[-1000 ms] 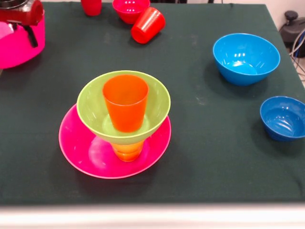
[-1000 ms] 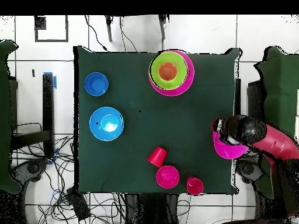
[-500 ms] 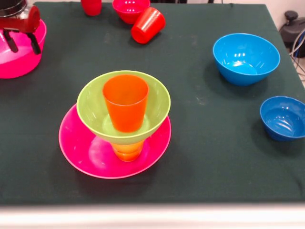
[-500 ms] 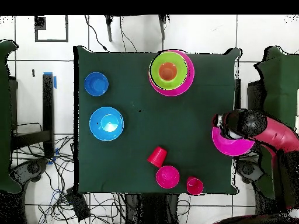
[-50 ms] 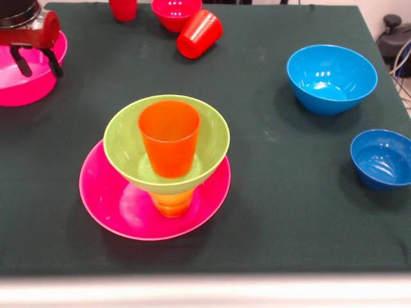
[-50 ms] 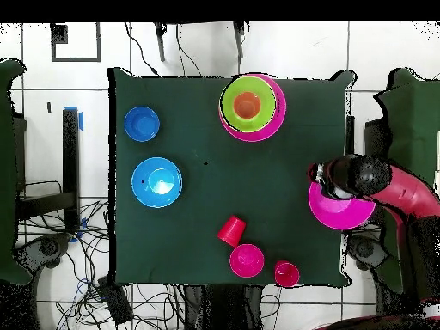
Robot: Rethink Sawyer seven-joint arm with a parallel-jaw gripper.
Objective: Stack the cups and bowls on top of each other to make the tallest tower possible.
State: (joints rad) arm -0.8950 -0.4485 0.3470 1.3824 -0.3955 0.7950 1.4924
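Pink bowl (image 5: 26,74) lowered onto table edge; fingers (image 5: 23,65) spread above.

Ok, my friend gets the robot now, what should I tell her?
Gripper: open, over the second pink bowl at the table's edge, holding nothing.
Tower so far: pink bowl, yellow cup, green bowl, orange cup.
Loose: light blue bowl, dark blue bowl, red bowl, red cups: one tipped over, one upright.
Left: keep stacking.
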